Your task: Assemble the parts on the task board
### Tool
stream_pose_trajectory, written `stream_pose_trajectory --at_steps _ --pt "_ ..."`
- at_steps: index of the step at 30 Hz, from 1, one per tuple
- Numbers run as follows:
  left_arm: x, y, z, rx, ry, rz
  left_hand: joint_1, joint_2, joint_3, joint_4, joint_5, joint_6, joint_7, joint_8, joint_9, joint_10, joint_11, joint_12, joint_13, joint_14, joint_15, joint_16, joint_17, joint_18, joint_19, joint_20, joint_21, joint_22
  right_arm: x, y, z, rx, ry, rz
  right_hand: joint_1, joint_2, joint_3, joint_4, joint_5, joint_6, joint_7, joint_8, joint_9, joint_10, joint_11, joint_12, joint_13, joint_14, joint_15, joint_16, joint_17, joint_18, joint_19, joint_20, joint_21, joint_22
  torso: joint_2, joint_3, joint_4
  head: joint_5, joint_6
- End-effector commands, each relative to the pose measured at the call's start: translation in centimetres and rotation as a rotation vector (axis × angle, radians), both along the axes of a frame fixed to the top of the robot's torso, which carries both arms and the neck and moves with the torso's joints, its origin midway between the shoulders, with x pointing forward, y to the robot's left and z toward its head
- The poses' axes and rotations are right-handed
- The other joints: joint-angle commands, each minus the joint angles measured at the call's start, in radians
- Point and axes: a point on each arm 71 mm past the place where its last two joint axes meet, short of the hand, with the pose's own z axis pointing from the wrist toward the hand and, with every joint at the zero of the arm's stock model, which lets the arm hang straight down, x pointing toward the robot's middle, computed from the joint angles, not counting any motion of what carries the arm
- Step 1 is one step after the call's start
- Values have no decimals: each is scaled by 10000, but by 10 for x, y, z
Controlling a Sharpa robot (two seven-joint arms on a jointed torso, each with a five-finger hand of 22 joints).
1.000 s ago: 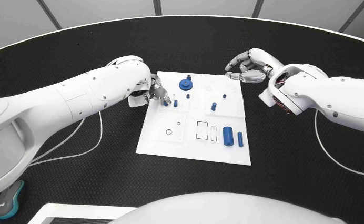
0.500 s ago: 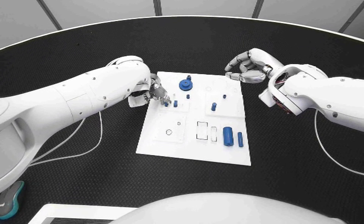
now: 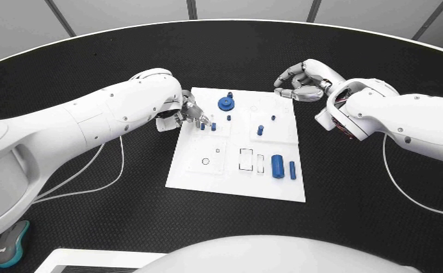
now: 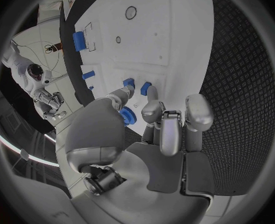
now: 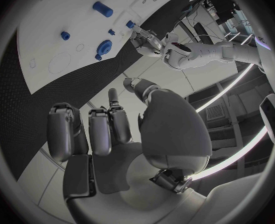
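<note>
Task board (image 3: 208, 180): white plate, centre of the black table (image 3: 92, 215), long axis running away from the robot. Recesses on the near half: a round one (image 3: 206, 160) at the left with a small hole near it, and a rectangular slot (image 3: 246, 159) beside it; whether anything sits in them, cannot tell. To the right of the slot lie a thick blue cylinder (image 3: 277, 165) and, just beside it, a thin blue rod (image 3: 292, 170), both flat on the board. Mid-board: a short blue peg (image 3: 259, 130) standing upright, with a smaller blue piece (image 3: 273, 118) near it. Far half: a blue gear (image 3: 225, 102) with a knob on top. Left hand (image 3: 188, 114) is over the board's left edge, fingertips at two small blue pegs (image 3: 208, 126); in the wrist view the fingers (image 4: 151, 109) are curled downward, close together, with one tip touching a peg (image 4: 129, 83) and the next peg (image 4: 145, 88) just beside another tip. A firm pinch, cannot tell. Right hand (image 3: 301, 84) hovers off the board's far right corner, above the table, fingers (image 5: 100, 129) curled inward side by side with nothing between them. White cables (image 3: 88, 183) trail across the table under the left arm.
</note>
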Motion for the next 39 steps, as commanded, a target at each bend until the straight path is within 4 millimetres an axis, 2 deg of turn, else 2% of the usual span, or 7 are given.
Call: stream_pose_trajectory --at_steps 1,6,13,18,21,28,39 --pt "-1 2 1 -268 -46 138 -7 -63 -57 4 -63 73 -12 -35 10 40 -3 34 1 887 -56 44 2015 -139 67 -13 37 -3 0 0 0 1 -7 -1 -97 -28 54 10 38 -88 7 35 -9 4 -63 2 1186 734 -88 -66 1314 115 325 -54 -67 1243 -9 -5 8 -6 32" --pt "-2 7 5 -993 -350 574 27 -85 -270 131 -85 6 12 -66 25 -100 13 -114 -279 838 -53 -24 1824 -89 -54 -12 -87 -252 -1 -1 -2 -1 30 -13 -111 -31 52 16 40 -96 9 39 -14 -6 -61 -10 1175 733 -87 -70 1311 119 318 -54 -83 1230 -35 0 18 -37 68" --pt "6 13 30 -2144 -1629 862 735 91 -1055 654 4 -1143 407 -205 94 -2132 353 -1787 -3250 234 207 -880 -103 333 -1282 168 -1550 -2652 -1 -3 -6 -16 82 -63 -111 -31 52 16 40 -96 9 39 -14 -6 -61 -10 1175 733 -87 -70 1311 119 318 -54 -83 1230 -35 1 8 -49 225" --pt "6 3 49 -3920 -2760 234 2807 541 -59 -146 149 -2223 916 -867 -330 -3921 825 -2807 -4188 -1599 621 -2795 -3637 647 -2730 465 -3334 -4820 0 -5 -8 -28 48 -132 -114 -26 55 19 42 -99 9 40 -16 -37 -60 -51 1138 726 -86 -89 1281 128 302 -53 -118 1200 -64 14 2 -124 366" --pt "3 -10 60 -5071 -3551 -466 3608 231 1065 -874 108 -2446 1305 -1495 -796 -5283 1226 -3957 -4943 -3807 1010 -4569 -6139 619 -3438 750 -4105 -5210 1 -5 -9 -32 18 -162 -114 -27 56 19 42 -101 10 40 -17 -78 -60 -104 1091 719 -86 -106 1254 136 289 -53 -145 1175 -47 -3 -16 -163 470" --pt "-2 -32 69 -5641 -5029 -2053 3969 103 1493 -2060 60 -2190 1455 -2462 -1614 -5738 1480 -5392 -6390 -3784 1127 -4535 -6738 682 -3603 897 -3497 -4814 1 -5 -8 23 -184 -189 -117 -13 82 22 48 -127 16 46 -25 -402 -58 -530 719 678 -86 -200 1117 175 215 -51 -298 1043 -7 -22 -16 -232 667" --pt "-5 -51 51 -4454 -5931 -3770 3367 -170 1175 -2301 14 -1696 1353 -3137 -2128 -5463 1455 -6138 -7302 -2901 1151 -3511 -6241 690 -3288 948 -3239 -4759 2 -1 -6 138 -554 -164 -109 -10 206 0 50 -212 9 133 -38 -1243 -79 -1853 -439 503 -106 -641 558 331 -86 -65 -958 500 5 -33 -20 -302 730"
